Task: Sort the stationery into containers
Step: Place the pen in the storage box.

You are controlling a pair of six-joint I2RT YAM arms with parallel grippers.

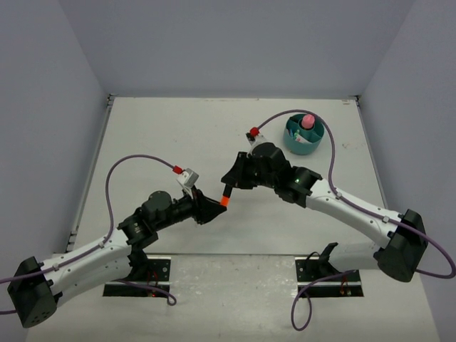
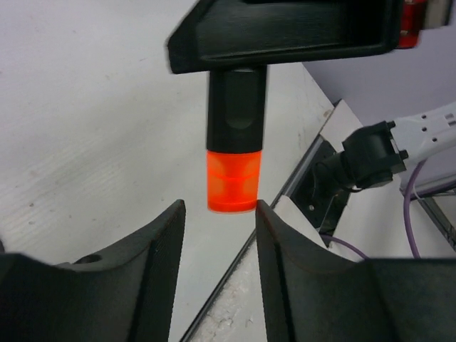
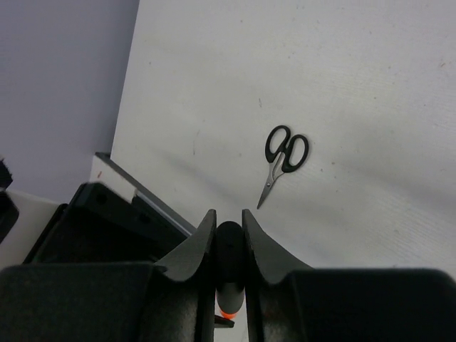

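Note:
My right gripper [image 1: 230, 179] [image 3: 228, 217] is shut on the black body of an orange highlighter [image 1: 226, 196] [image 3: 229, 246] and holds it above the table, orange end down. My left gripper [image 1: 216, 207] [image 2: 217, 208] is open, and the highlighter's orange end [image 2: 231, 180] hangs just beyond its fingertips, not between them. Black-handled scissors [image 3: 283, 157] lie flat on the table under the left arm; the top view hides them. The round teal organizer [image 1: 315, 144] stands at the back right with a pink-capped glue stick [image 1: 308, 121] upright in it. Pens and clips are out of view.
The table's raised front edge [image 2: 299, 178] and the right arm's base mount [image 2: 370, 153] lie just beyond the left gripper. Purple cables [image 1: 128, 162] loop over both arms. Grey walls close in the table on three sides.

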